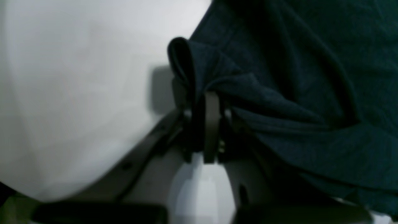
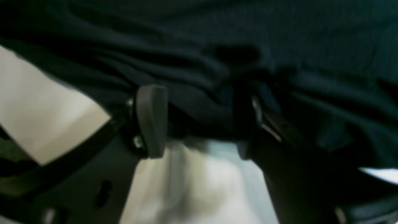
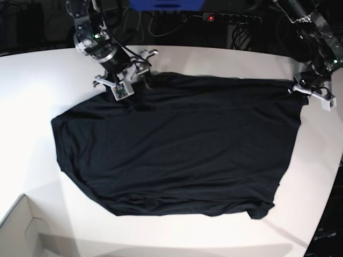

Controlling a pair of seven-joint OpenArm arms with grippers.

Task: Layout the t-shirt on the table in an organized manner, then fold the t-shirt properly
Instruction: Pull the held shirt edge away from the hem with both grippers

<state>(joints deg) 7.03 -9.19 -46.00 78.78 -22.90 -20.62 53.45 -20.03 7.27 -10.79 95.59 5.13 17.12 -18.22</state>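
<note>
A: Where is the t-shirt (image 3: 177, 144)?
B: Spread across the white bench (image 3: 32, 85), covering most of the middle in the base view. Fairly flat, with some wrinkles. Far edge close to the back rim of the bench; near edge well short of the front rim.

A: Left pincer (image 1: 202, 96)?
B: At that view's right, on the far right corner of the shirt. From the left wrist view: clenched on the t-shirt, a rolled lip of fabric (image 1: 183, 59) standing up above the fingertips, cloth bunched and pulled into folds toward the grip. White bench on one side, dark cloth on the other.

A: Right pincer (image 2: 202, 115)?
B: At the base view's left, over the far left corner of the shirt. From the right wrist view: jaws standing wide apart, one grey finger (image 2: 152, 119) clearly seen, the other dark and hard to make out against the cloth. Wrinkled fabric lying across and between the fingers; nothing pinched.

A: Anything else on the bench?
B: Corner of a pale cardboard box (image 3: 27, 230) at the near left, apart from the shirt. Beyond the back rim, a dark area with cables and a blue object.

A: Focus quality?
B: Right wrist view badly blurred; fine detail of cloth contact not readable there.
</note>
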